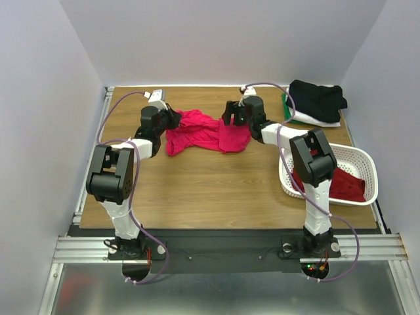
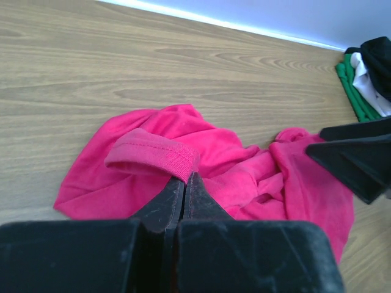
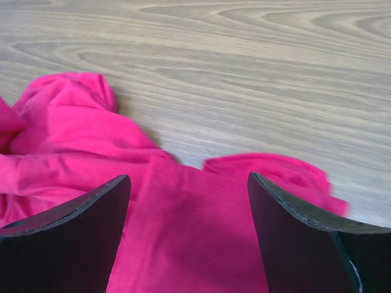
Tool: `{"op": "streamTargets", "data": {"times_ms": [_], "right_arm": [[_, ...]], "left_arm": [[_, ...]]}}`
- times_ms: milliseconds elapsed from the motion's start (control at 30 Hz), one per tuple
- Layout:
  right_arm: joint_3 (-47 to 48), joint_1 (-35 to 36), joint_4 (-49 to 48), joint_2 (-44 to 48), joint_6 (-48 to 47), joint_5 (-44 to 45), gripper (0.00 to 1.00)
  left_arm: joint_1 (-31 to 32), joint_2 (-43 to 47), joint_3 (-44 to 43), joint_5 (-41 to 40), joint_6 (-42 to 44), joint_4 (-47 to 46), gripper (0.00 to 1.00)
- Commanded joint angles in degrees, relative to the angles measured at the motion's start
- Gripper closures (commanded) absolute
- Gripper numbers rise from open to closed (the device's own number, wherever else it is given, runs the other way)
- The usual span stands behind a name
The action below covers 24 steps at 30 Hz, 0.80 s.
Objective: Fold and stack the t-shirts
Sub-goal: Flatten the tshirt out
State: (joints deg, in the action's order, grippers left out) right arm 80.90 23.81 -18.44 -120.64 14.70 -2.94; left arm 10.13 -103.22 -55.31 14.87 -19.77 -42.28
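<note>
A bright pink-red t-shirt point(image 1: 203, 133) lies crumpled on the wooden table point(image 1: 197, 190) towards the back. My left gripper point(image 1: 174, 120) is at its left end, and its jaws point(image 2: 186, 178) are shut on the ribbed collar band point(image 2: 153, 154), which stands a little raised. My right gripper point(image 1: 231, 122) is at the shirt's right end. Its jaws point(image 3: 189, 178) stand open, low over a flat hemmed part of the pink cloth point(image 3: 195, 238), with nothing pinched between them. A darker red t-shirt point(image 1: 346, 186) lies in the basket. Black, white and green folded t-shirts point(image 1: 315, 103) sit stacked at the back right.
A white perforated basket point(image 1: 359, 162) stands at the right edge of the table, beside the right arm. The folded stack point(image 2: 366, 76) also shows at the far right of the left wrist view. Walls close in the table on three sides.
</note>
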Motion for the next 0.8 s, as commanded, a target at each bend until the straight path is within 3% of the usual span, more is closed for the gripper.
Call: {"op": "streamTargets", "data": {"times_ms": [0, 333, 533, 633, 700, 733, 767], "right_arm": [[6.01, 2.46, 1.56, -3.36, -1.43, 0.74, 0.18], [11.11, 2.82, 6.04, -8.38, -1.87, 2.58, 0.22], [12.17, 2.82, 7.53, -9.96, -0.55, 6.72, 0.32], [13.05, 2.82, 7.80, -10.58, -0.20, 7.15, 0.45], [13.57, 2.82, 7.80, -10.76, -0.20, 7.68, 0.62], [13.84, 2.82, 7.89, -11.02, -0.20, 8.03, 0.77], [14.10, 2.82, 7.89, -11.11, -0.20, 8.21, 0.86]], "left_arm": [[0.15, 1.36, -0.85, 2.70, -0.27, -5.09, 1.00], [0.15, 1.70, -0.68, 2.88, -0.27, -5.09, 1.00], [0.15, 2.50, -0.06, 3.14, -0.27, -5.27, 1.00], [0.15, 2.85, 0.29, 3.23, -0.27, -5.27, 1.00], [0.15, 3.11, 0.38, 3.14, -0.27, -5.27, 1.00], [0.15, 3.20, 0.38, 3.14, -0.18, -5.27, 1.00], [0.15, 3.11, 0.38, 2.97, -0.18, -5.27, 1.00]]}}
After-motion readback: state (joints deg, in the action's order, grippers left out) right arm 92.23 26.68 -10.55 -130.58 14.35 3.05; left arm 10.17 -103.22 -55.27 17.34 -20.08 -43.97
